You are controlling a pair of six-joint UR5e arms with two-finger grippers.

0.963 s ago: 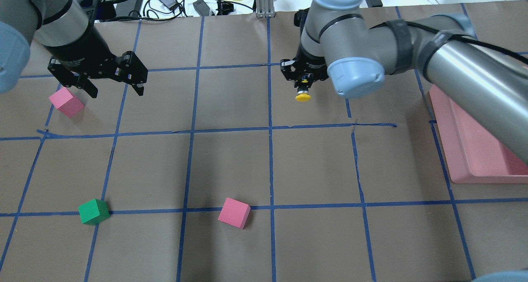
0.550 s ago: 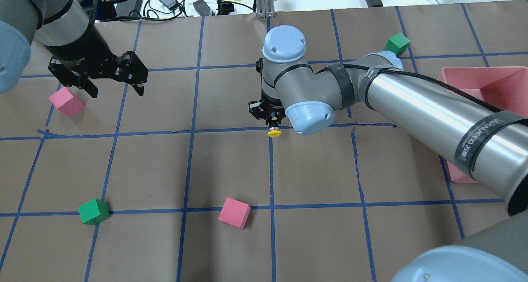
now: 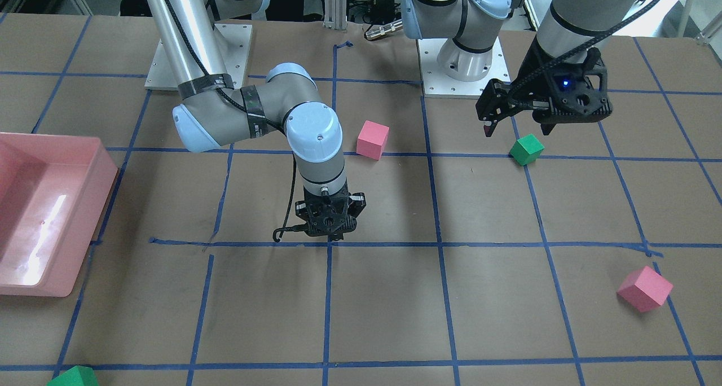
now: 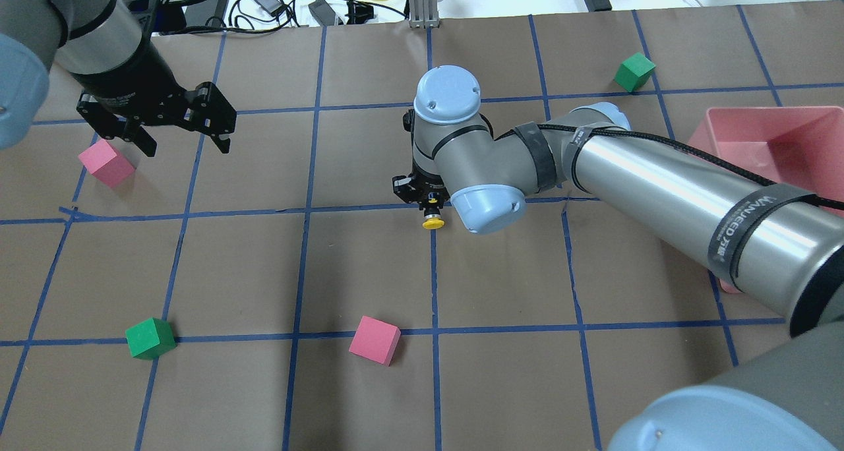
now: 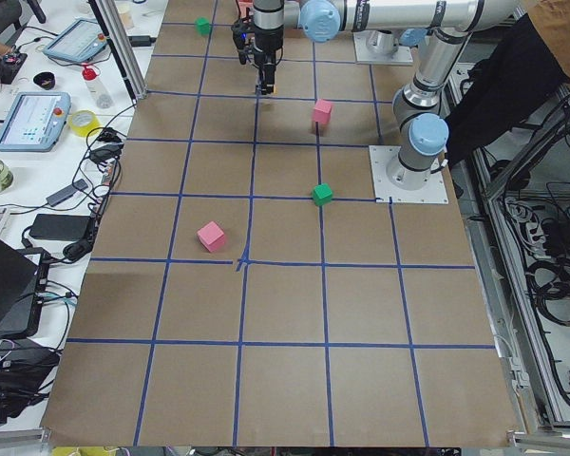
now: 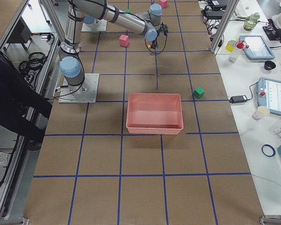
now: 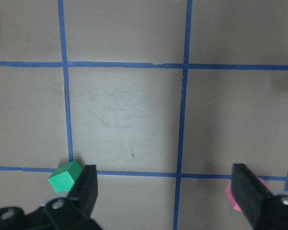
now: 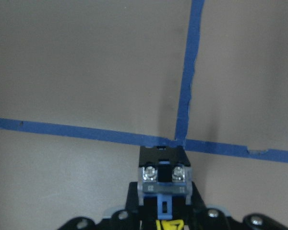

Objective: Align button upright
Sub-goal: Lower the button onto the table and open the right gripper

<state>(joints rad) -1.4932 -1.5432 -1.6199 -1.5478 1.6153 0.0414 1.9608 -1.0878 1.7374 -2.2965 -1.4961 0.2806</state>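
My right gripper (image 4: 425, 202) points down over a blue tape crossing at mid-table and is shut on the button (image 4: 432, 223). The yellow cap sticks out on the robot's side in the overhead view. In the right wrist view the button's (image 8: 164, 177) grey screw block and black end show between the fingers, close over the tape crossing. I cannot tell whether it touches the table. In the front view the right gripper (image 3: 331, 235) hides the button. My left gripper (image 4: 186, 146) is open and empty, hovering at the far left; it also shows in the left wrist view (image 7: 165, 191).
A pink cube (image 4: 105, 163) lies beside the left gripper. A green cube (image 4: 150, 338) and a pink cube (image 4: 374, 340) lie near the robot. Another green cube (image 4: 634, 70) sits far right. A pink bin (image 4: 758, 111) stands at the right edge.
My right arm has swung left and toward the robot, carrying the button from the far middle-right square to the central tape crossing. The left arm has not moved.
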